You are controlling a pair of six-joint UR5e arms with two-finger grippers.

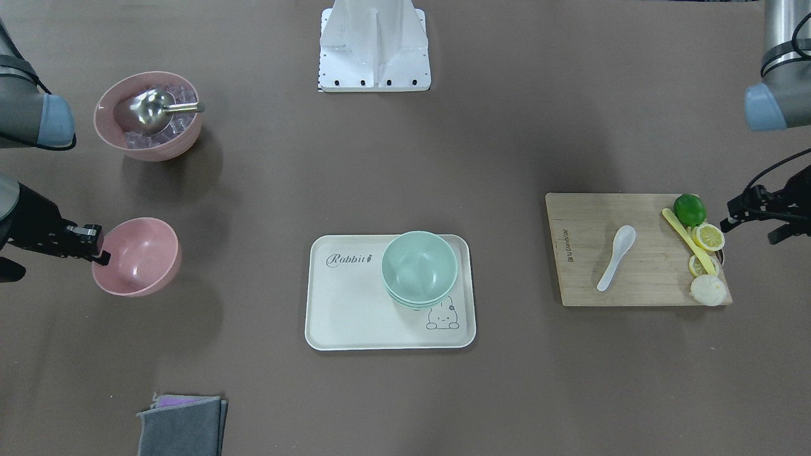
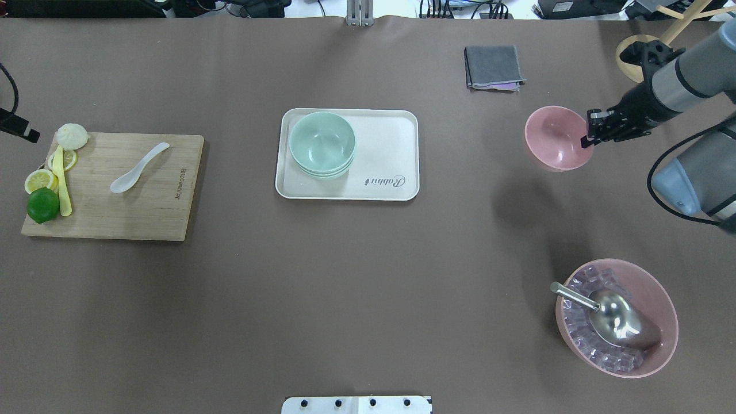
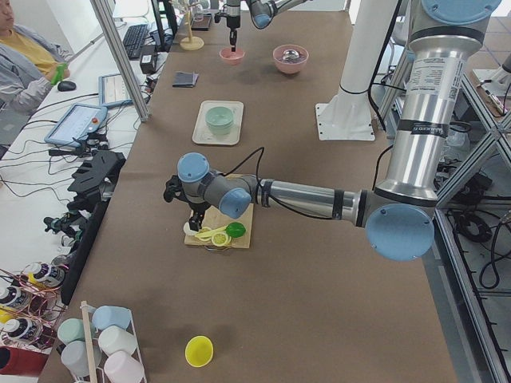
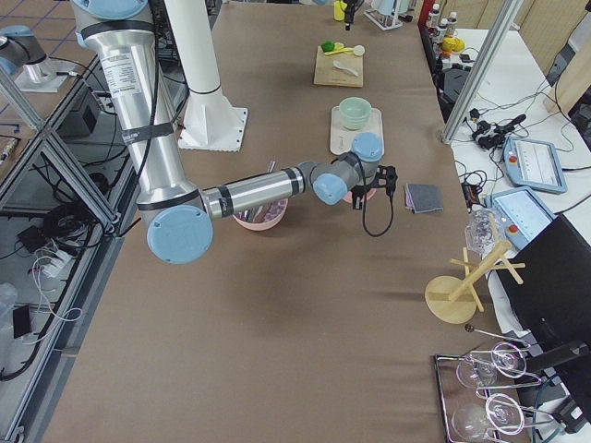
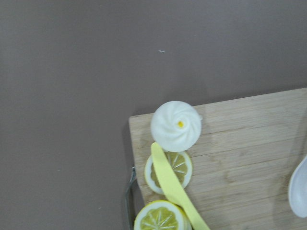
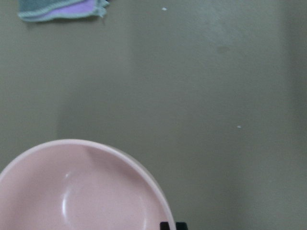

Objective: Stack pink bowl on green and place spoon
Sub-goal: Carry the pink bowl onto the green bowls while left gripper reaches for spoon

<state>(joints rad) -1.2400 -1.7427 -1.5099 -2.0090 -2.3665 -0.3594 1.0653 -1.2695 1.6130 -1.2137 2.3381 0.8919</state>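
The task is only just getting under way. The right gripper (image 2: 587,138) is clamping its jaws on the rim of the empty pink bowl (image 2: 555,138) at the right of the desk (image 2: 368,276). Judging by the offset shadow, the bowl is hanging tilted, clear of the surface. Nothing is sitting in the green bowl (image 2: 321,142), which is waiting at the left end of the white tray (image 2: 402,118) in the middle. The spoon (image 2: 140,167) is lying untouched on the cutting board (image 2: 144,213) at the left. The left gripper (image 1: 738,212) is hovering by the board's outer edge, and its jaws are wide open. Stacking the bowl and placing the spoon are both remaining.
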